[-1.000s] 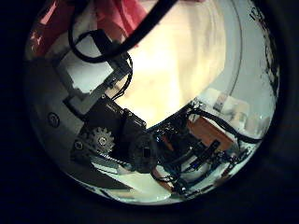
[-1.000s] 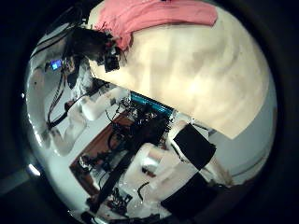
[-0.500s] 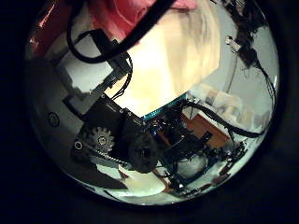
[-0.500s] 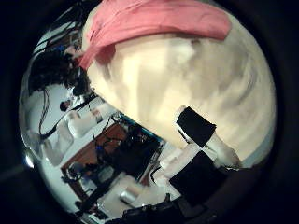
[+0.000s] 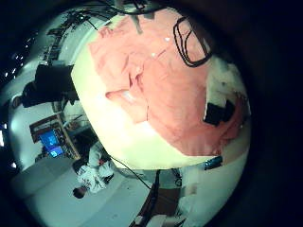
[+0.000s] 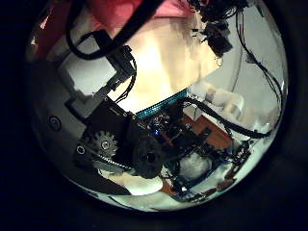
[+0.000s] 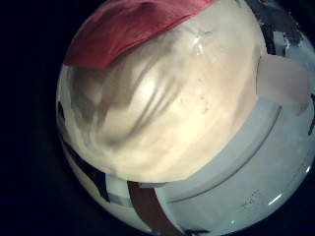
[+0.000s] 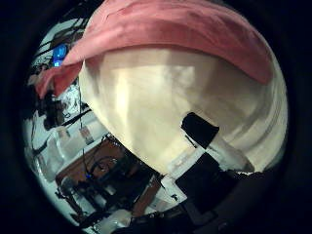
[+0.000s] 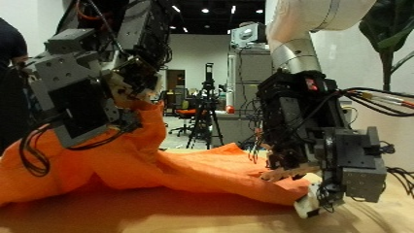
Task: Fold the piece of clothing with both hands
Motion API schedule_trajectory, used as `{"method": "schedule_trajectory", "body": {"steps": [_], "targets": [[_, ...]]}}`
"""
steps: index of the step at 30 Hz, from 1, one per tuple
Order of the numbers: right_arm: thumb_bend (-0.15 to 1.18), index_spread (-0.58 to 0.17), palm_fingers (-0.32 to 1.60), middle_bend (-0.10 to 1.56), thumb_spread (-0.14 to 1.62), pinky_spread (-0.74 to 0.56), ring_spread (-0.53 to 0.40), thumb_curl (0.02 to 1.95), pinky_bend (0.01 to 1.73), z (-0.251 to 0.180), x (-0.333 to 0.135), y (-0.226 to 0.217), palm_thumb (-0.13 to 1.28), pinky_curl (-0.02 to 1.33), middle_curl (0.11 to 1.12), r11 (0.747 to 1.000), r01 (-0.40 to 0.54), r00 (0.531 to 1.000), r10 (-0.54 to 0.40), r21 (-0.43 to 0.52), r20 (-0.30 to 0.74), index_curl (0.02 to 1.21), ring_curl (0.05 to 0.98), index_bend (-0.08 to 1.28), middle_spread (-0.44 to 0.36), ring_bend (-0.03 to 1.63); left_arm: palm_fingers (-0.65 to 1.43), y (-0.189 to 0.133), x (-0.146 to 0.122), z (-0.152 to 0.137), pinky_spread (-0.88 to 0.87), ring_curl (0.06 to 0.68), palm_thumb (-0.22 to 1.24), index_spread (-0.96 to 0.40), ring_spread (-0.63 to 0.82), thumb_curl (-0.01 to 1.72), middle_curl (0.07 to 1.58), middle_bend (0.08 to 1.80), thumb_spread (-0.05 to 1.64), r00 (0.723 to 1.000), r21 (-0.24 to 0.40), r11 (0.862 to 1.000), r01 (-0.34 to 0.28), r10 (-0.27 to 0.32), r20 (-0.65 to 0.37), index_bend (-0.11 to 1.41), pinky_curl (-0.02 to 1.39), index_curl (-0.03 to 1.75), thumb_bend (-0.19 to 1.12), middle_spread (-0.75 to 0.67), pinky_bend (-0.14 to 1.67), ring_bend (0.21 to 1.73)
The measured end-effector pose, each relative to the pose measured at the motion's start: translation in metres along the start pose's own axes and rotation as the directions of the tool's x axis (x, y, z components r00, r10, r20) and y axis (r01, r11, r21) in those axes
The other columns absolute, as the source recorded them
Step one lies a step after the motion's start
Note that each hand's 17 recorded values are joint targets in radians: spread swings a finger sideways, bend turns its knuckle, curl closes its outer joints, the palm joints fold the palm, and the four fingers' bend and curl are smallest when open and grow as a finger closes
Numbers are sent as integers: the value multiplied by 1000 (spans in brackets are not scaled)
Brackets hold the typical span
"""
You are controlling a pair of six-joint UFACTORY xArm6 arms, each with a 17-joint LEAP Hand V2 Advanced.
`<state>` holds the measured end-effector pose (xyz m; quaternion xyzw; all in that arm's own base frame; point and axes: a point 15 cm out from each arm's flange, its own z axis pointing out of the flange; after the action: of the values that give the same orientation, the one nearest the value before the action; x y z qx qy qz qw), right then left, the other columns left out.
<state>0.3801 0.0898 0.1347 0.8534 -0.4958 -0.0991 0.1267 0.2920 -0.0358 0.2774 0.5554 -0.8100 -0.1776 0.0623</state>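
Mid-fold: the left hand (image 9: 123, 83), upper left of the outside view, lifts a pinched peak of the orange garment (image 9: 143, 160) off the table (image 9: 155, 216). The right hand (image 9: 300, 146) is just short of the hem. Next, carry that peak across.

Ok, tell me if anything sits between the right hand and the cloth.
Nothing visible stands between them. The right hand hangs low over the table, right at the edge of the orange cloth. In its palm views only bare tabletop lies before the cloth.
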Motion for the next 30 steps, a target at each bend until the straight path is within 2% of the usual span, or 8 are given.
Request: {"method": "schedule_trajectory", "body": {"steps": [3, 6, 7, 8, 10, 18, 24, 30], "targets": [[-10, -232, 542, 286, 988, -9, -69, 361, 228, -1, -1, -11, 783, 303, 382, 999, -12, 1000, 12, 35, -13, 309, 312, 179, -32, 477, 1065, 6, 0, -6, -564, 542, 967, -799, -421, 847, 1085, 943, 995, 1000, -1, 1000, -1, 1, -1, 299, 588, 1330, -7, -577, 1326, 1430], [4, -310, 1132, 380, 974, -280, -212, 387, 493, -3, 0, -15, 864, 349, 433, 998, -24, 999, 25, 52, -28, 324, 361, 213, -121, 677, 1070, 10, -1, -11, -563, 540, 965, -799, -421, 856, 1091, 935, 995, 1000, -3, 1000, -3, 3, -5, 274, 584, 1368, -8, -581, 1325, 1427], [-2, -327, 1115, 403, 973, -333, -239, 391, 529, -4, 1, -15, 875, 375, 454, 998, -31, 999, 33, 54, -30, 347, 390, 222, -144, 712, 1072, 13, -2, -13, -563, 539, 965, -798, -425, 859, 1093, 933, 995, 1000, -7, 1000, -5, 5, -7, 267, 584, 1379, -8, -582, 1324, 1426], [9, -350, 1309, 495, 980, -357, -251, 402, 604, -6, 1, -15, 911, 421, 497, 997, -41, 999, 43, 58, -31, 390, 432, 299, -165, 780, 1073, 14, -2, -15, -563, 539, 964, -797, -423, 861, 1096, 932, 995, 1000, -8, 1000, -6, 6, -7, 260, 583, 1390, -8, -584, 1323, 1424], [8, -370, 1427, 639, 1009, -380, -265, 411, 749, -9, 2, -15, 941, 490, 568, 997, -48, 998, 50, 66, -32, 461, 487, 432, -187, 870, 1076, 18, -2, -17, -563, 539, 963, -796, -423, 866, 1099, 928, 996, 1000, -15, 1000, -7, 7, -9, 247, 581, 1412, -8, -588, 1322, 1423], [75, -374, 1197, 1050, 1164, -336, -271, 478, 1101, -36, 5, 6, 1098, 702, 769, 996, -51, 998, 54, 74, -38, 712, 648, 860, -197, 1163, 1083, 42, -4, -20, -562, 536, 960, -783, -430, 883, 1113, 913, 997, 999, -60, 997, -39, 37, -29, 205, 576, 1486, -8, -599, 1319, 1417], [61, -352, 1075, 1170, 1214, -310, -261, 514, 1187, -58, -4, 73, 1107, 800, 834, 996, -62, 998, 60, -70, -26, 821, 719, 970, -192, 1265, 1084, 66, -1, -23, -562, 536, 958, -763, -431, 893, 1121, 905, 997, 996, -106, 992, -75, 69, -58, 186, 574, 1530, -8, -606, 1320, 1416], [42, -338, 1024, 1210, 1243, -294, -254, 541, 1208, -94, -1, 114, 1107, 865, 867, 994, -75, 995, 69, -82, -74, 886, 758, 997, -187, 1303, 1085, 82, -7, -36, -566, 536, 957, -739, -432, 900, 1127, 898, 998, 995, -110, 991, -80, 73, -64, 184, 571, 1567, -8, -609, 1317, 1415]]}}
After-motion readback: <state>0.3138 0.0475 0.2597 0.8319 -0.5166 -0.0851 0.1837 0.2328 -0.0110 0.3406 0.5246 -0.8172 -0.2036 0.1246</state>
